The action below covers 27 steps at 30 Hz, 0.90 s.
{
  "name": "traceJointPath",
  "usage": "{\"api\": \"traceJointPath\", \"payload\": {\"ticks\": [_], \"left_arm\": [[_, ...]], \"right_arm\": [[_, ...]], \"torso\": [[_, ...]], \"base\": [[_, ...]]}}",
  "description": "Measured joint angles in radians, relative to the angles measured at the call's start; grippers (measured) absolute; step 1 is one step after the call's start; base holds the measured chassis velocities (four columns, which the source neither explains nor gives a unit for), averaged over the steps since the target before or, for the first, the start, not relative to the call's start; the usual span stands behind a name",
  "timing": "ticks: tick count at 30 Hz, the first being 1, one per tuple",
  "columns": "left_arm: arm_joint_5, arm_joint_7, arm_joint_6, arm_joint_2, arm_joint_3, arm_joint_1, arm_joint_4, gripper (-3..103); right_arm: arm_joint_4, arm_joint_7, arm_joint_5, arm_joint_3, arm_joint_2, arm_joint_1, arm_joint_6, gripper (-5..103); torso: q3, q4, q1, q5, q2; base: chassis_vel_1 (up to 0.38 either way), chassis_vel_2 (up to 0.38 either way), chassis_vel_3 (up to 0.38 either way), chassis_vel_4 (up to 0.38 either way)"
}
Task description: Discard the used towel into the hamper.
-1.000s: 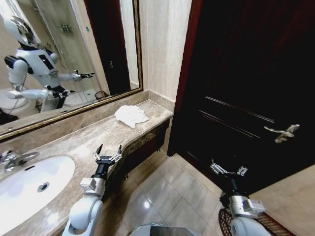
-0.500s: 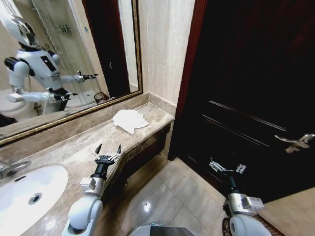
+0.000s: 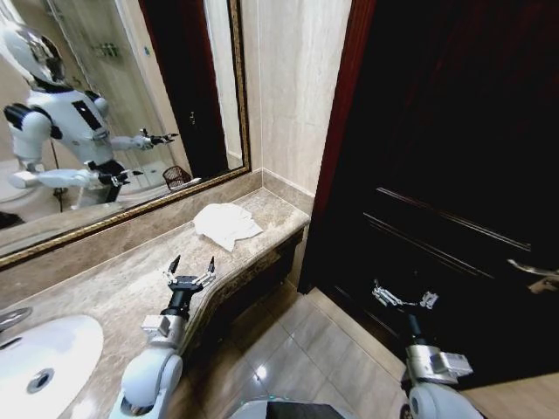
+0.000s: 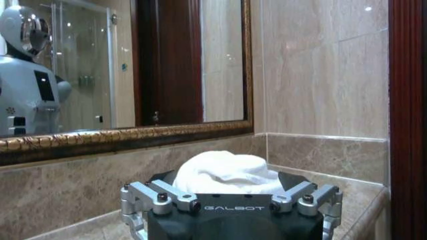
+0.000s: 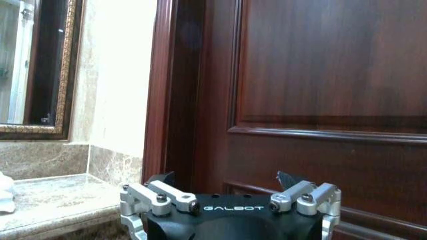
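A: From the head view we see the towel (image 3: 226, 225), white and crumpled, lying on the marble desk (image 3: 131, 271) near its far end, close to the corner where the wall meets the dark door (image 3: 454, 175). Our left gripper (image 3: 191, 266) hovers over the desk edge, well short of the towel, fingers spread wide and holding nothing.

B: And the left wrist view gives us what the head cannot: the towel (image 4: 227, 172) straight ahead beyond the gripper, piled up rather than flat, with the gilt-framed mirror (image 4: 120, 65) behind it.

A: Our right gripper (image 3: 404, 297) hangs over the tiled floor (image 3: 288, 349) in front of the door, fingers also wide apart (empty too).

B: The right wrist view faces the door panels (image 5: 320, 75) and catches the desk's end (image 5: 53, 200) off to one side, with a sliver of white at the picture's edge.

A: The hamper? In the head view we find it as a reflection in the mirror (image 3: 113, 105): a small dark basket (image 3: 177, 178) on the floor to the right of our mirrored body.

B: A white sink (image 3: 39, 358) sits in the desk at our left. The walls are pale stone, and the floor is glossy.
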<state>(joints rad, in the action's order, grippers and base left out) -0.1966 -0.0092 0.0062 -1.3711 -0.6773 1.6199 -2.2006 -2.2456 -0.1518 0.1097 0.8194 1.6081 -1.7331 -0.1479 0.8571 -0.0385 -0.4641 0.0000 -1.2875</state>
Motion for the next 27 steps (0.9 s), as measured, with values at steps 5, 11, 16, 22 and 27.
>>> {"api": "traceJointPath", "payload": {"ticks": [5, 11, 16, 22, 27], "left_arm": [[-0.074, -0.023, 0.095, 0.089, 0.0, -0.09, 0.01, 100], [-0.192, -0.092, 0.26, 0.177, 0.018, -0.222, 0.014, 100], [-0.33, -0.145, 0.387, 0.289, 0.066, -0.402, 0.106, 100], [-0.458, -0.201, 0.489, 0.399, 0.14, -0.602, 0.214, 100], [-0.64, -0.33, 0.646, 0.463, 0.211, -0.724, 0.246, 100]], "right_arm": [[0.002, 0.001, 0.014, 0.006, 0.0, -0.004, -0.003, 100], [0.004, 0.0, 0.023, 0.008, 0.0, -0.016, -0.012, 100], [0.003, 0.0, 0.023, 0.008, 0.0, -0.021, -0.015, 100], [-0.008, 0.0, 0.027, 0.015, 0.0, -0.028, -0.015, 100], [0.0, 0.001, 0.032, 0.021, 0.0, -0.033, -0.018, 100]], "torso": [[0.0, 0.0, 0.0, -0.0001, 0.0], [0.0, 0.0001, 0.0, -0.0001, 0.0], [0.0, 0.0001, 0.0, -0.0003, 0.0], [0.0, 0.0003, 0.0, -0.0003, 0.0], [0.0, 0.0002, 0.0, -0.0001, 0.0]], "base": [[0.0, 0.0, 0.0, 0.0], [0.0, 0.0, 0.0, 0.0], [0.0, 0.0, 0.0, 0.0], [0.0, 0.0, 0.0, 0.0], [0.0, 0.0, 0.0, 0.0]]}}
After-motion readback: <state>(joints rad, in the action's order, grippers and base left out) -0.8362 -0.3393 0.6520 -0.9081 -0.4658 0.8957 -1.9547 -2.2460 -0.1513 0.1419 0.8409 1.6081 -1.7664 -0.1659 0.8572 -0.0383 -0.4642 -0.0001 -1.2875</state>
